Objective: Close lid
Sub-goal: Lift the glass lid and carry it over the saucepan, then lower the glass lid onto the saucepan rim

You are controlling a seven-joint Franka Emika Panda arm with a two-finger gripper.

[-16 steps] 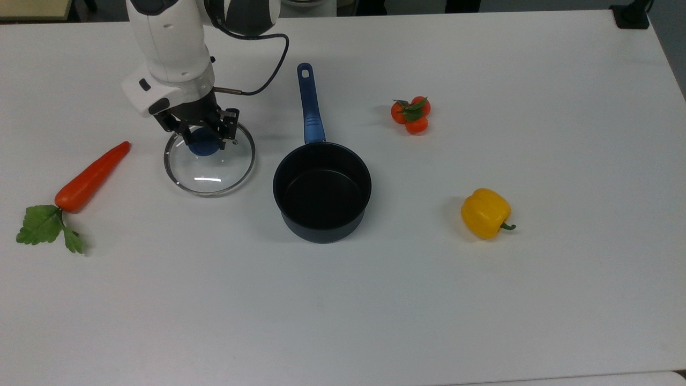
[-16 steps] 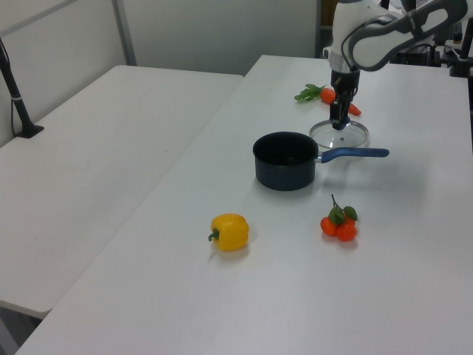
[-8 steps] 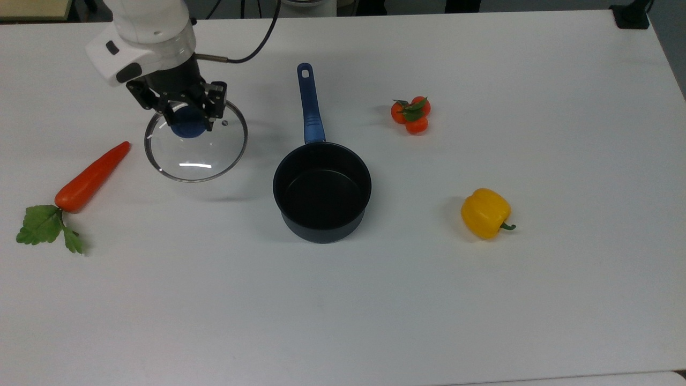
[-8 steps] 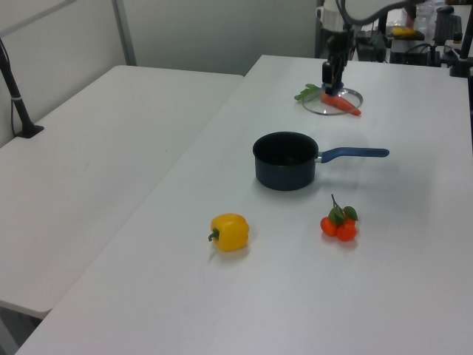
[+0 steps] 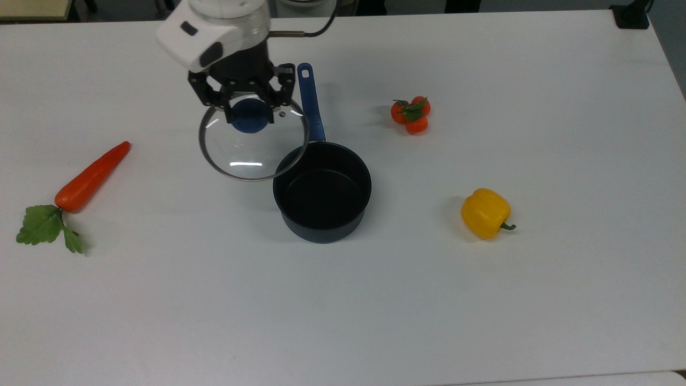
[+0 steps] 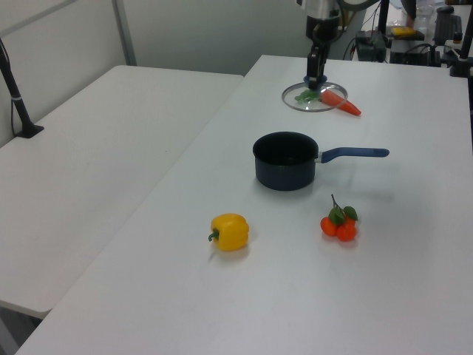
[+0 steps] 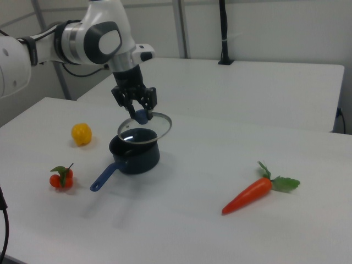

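Observation:
The round glass lid [image 5: 254, 145] with a metal rim hangs in the air, held by its blue knob [image 5: 250, 116]. My gripper [image 5: 248, 113] is shut on that knob. In the top view the lid's right edge overlaps the rim of the dark blue saucepan [image 5: 322, 191], whose blue handle [image 5: 310, 104] points away. In the right view the lid [image 7: 145, 127] floats just above the saucepan [image 7: 135, 151], under my gripper [image 7: 139, 114]. The left view shows the lid [image 6: 314, 97] well above the table, beyond the saucepan [image 6: 285, 160], with my gripper [image 6: 317, 77] on it.
A carrot [image 5: 91, 177] with green leaves lies at the top view's left. A tomato cluster [image 5: 411, 114] sits beyond the pan's right, and a yellow pepper [image 5: 485, 213] lies farther right. The white table [image 5: 375, 300] has wide bare room in front.
The lid has been lifted off the table and carried to the top view's right, from beside the carrot to the saucepan's edge. The gripper stays shut on the knob.

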